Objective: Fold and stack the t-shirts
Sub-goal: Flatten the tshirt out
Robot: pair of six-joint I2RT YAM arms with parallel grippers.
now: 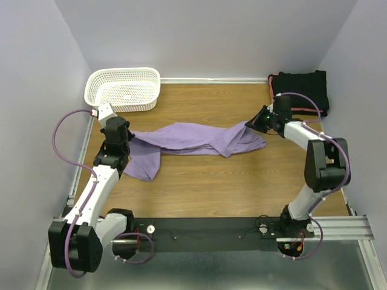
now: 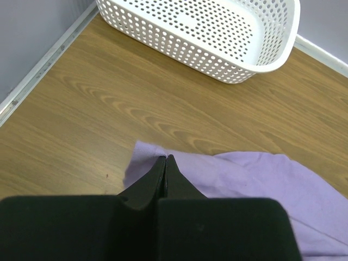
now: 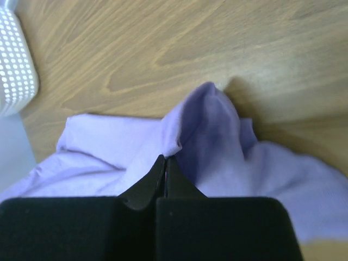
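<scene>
Lavender shirt [image 1: 193, 138] | left gripper [image 2: 166, 157] clamped on edge | right gripper [image 3: 165, 157] pinching fold

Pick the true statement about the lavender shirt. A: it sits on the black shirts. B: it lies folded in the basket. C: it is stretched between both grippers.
C: the left gripper and the right gripper are each shut on one end of the lavender shirt, spread across the table.

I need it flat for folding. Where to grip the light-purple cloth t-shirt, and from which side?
Pinch the light-purple cloth t-shirt at its outer ends, one from each side: it lies bunched in a long band across the table, so pulling outward should open it. Left gripper and right gripper are shut there.
</scene>
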